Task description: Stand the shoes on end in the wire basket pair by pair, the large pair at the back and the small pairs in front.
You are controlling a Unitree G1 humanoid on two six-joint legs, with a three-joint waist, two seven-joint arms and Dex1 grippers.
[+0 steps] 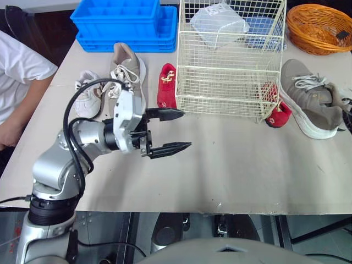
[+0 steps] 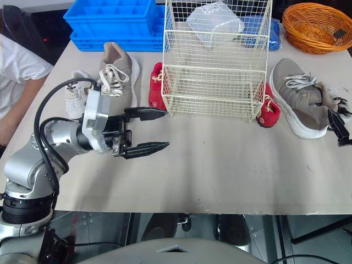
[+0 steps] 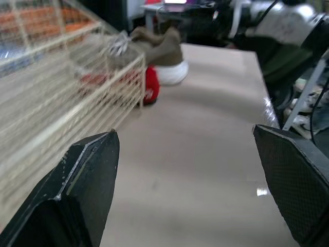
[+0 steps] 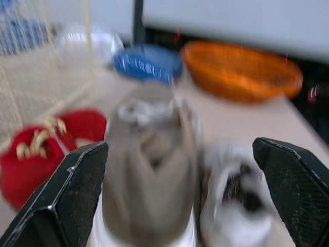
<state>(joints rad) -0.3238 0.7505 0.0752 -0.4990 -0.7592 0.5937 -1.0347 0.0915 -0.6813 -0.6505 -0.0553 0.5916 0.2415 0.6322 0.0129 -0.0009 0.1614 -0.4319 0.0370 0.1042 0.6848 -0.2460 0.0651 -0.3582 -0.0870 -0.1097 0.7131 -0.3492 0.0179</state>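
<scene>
1. Left tool (image 1: 184, 130) hovers over the counter (image 1: 231, 176), fingers apart, empty, just in front of the wire basket (image 1: 220, 102).
2. Right tool (image 4: 180, 149) is also spread and empty, aimed at the right grey shoe (image 1: 308, 99).
3. No shoes in the basket yet. Left grey shoe (image 1: 129, 69), red shoe (image 1: 166, 85) and white shoe (image 1: 87, 93) lie left of it. The second red shoe (image 1: 278, 113) touches its right corner.
4. Likely handling: the grey pair is light but bulky, with soft uppers and stiff soles. Pinch the heel collar. Loose laces may snag on the wire.
</scene>
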